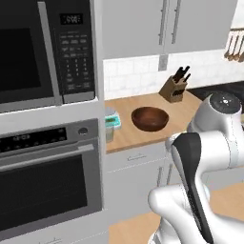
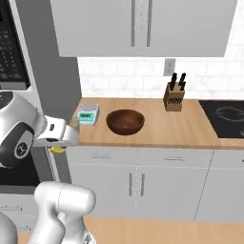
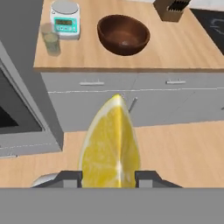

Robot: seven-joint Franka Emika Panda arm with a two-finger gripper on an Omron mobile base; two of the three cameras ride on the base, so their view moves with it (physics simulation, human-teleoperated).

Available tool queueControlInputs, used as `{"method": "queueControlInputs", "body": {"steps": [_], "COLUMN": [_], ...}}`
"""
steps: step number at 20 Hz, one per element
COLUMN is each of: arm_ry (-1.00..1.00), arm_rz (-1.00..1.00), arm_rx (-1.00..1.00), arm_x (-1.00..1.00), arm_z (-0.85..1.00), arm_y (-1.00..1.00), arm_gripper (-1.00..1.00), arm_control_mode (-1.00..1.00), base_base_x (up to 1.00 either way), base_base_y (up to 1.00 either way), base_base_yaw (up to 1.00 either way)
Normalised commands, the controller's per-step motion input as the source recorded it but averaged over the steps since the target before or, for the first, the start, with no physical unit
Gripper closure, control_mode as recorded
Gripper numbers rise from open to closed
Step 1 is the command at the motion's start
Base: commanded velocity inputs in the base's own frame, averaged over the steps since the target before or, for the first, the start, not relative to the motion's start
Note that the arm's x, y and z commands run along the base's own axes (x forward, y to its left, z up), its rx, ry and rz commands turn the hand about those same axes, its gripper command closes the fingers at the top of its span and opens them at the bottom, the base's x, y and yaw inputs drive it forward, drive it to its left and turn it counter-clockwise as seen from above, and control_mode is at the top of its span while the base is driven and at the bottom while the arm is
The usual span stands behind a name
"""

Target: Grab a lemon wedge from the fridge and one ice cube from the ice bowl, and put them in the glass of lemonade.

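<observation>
A yellow lemon wedge point(image 3: 110, 144) stands pinched between my fingertips point(image 3: 72, 178), so my gripper point(image 3: 109, 178) is shut on it. In the right base view the gripper point(image 2: 59, 145) hangs in front of the counter's left end, with a bit of the yellow lemon wedge point(image 2: 58, 149) under it. The glass of lemonade point(image 3: 51, 39) stands at the counter's left edge, beside the scale. The dark brown ice bowl point(image 3: 109, 39) point(image 2: 125, 127) point(image 1: 149, 125) sits mid-counter, to the right of the glass. I cannot make out any ice cube in it. The fridge is out of view.
A white scale with a teal display point(image 3: 65, 19) point(image 2: 88, 114) sits behind the glass. A knife block point(image 2: 174, 97) point(image 1: 175, 86) stands by the wall, and a black cooktop point(image 2: 226, 116) lies at the right. A wall oven point(image 1: 47, 181) and a microwave point(image 1: 43, 47) flank the counter's left.
</observation>
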Motion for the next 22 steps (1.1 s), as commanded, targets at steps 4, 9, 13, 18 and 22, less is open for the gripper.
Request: {"method": "queueControlInputs", "body": {"steps": [4, 9, 13, 18, 22], "arm_ry": [0.0, 0.0, 0.0, 0.05, 0.03], "arm_rz": [0.0, 0.0, 0.0, 0.27, 0.33], "arm_rx": [0.0, 0.0, 0.0, 0.21, 0.31], "arm_x": [0.0, 0.0, 0.0, 0.75, 1.0], "arm_z": [0.0, 0.0, 0.0, -0.03, -0.09], "arm_y": [0.0, 0.0, 0.0, 0.13, 0.19], "arm_gripper": [1.0, 1.0, 1.0, 1.0, 1.0], "arm_control_mode": [1.0, 1.0, 1.0, -1.0, -1.0], "base_base_x": [0.87, 0.85, 0.81, 0.16, 0.0], "base_base_y": [-0.51, -0.08, 0.15, 0.04, 0.0], "base_base_yaw": [0.5, 0.43, 0.33, 0.07, 0.0]}}
